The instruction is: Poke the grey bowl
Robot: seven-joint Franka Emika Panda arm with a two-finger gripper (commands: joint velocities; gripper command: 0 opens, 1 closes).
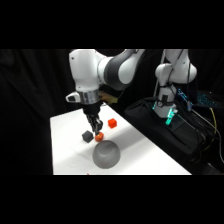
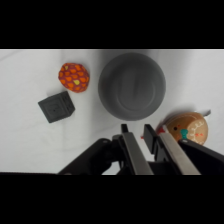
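Observation:
The grey bowl (image 1: 106, 153) sits dome-up near the front of the white table (image 1: 65, 150). My gripper (image 1: 95, 127) hangs behind it, just above a small dark grey cube (image 1: 88, 136) and an orange ball (image 1: 99, 136). In the wrist view the grey bowl (image 2: 131, 86) fills the upper middle, just beyond my gripper (image 2: 136, 129). The two fingers stand close together with only a narrow slit and nothing between them. They are apart from the bowl's near rim.
The wrist view shows an orange patterned ball (image 2: 74, 77) and the dark cube (image 2: 56, 106) left of the bowl, and a brown rounded object with teal marks (image 2: 187, 129) at the right. A red block (image 1: 112, 123) lies farther back. A black cloth-draped surface borders the table's right edge.

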